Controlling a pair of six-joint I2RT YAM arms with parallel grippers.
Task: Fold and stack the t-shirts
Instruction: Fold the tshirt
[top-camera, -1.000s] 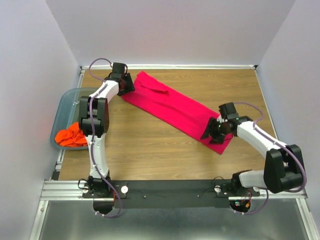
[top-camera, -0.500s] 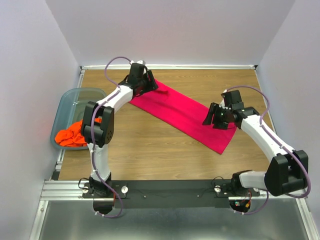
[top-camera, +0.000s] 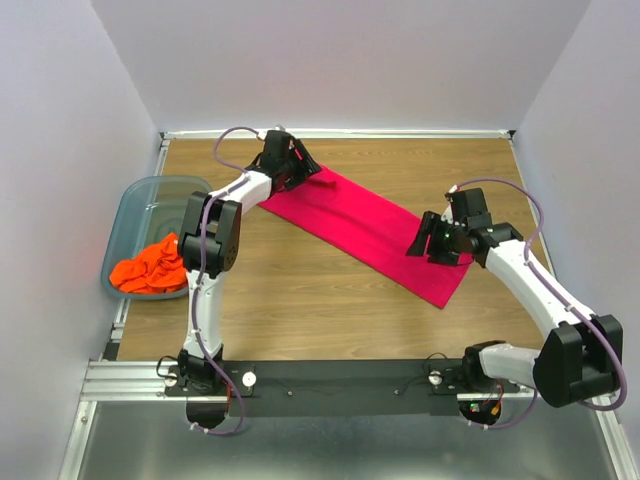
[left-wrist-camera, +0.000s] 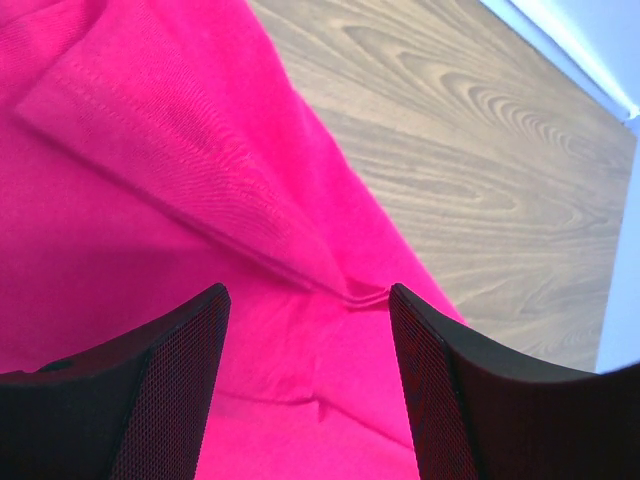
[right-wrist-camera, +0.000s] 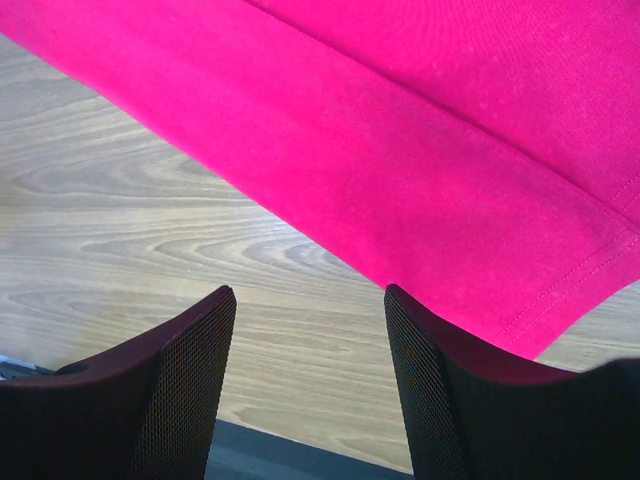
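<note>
Top view: pink shirt (top-camera: 365, 228) folded into a long strip mid-frame, orange shirt (top-camera: 148, 270) bunched in the bin (top-camera: 150, 205) at left, nothing stacked yet -- left wrist: left gripper (left-wrist-camera: 305, 295) spread, empty over the sleeve; right wrist: right gripper (right-wrist-camera: 305, 295) spread above the hem.

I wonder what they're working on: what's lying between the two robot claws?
In the top view, the magenta-pink t-shirt lies as a long strip between the left gripper and the right gripper, on the wooden table.

White arms (top-camera: 522, 272), black joints (top-camera: 215, 236), lilac cables (top-camera: 236, 131), black mesh-faced pincers (left-wrist-camera: 305, 292)
</note>
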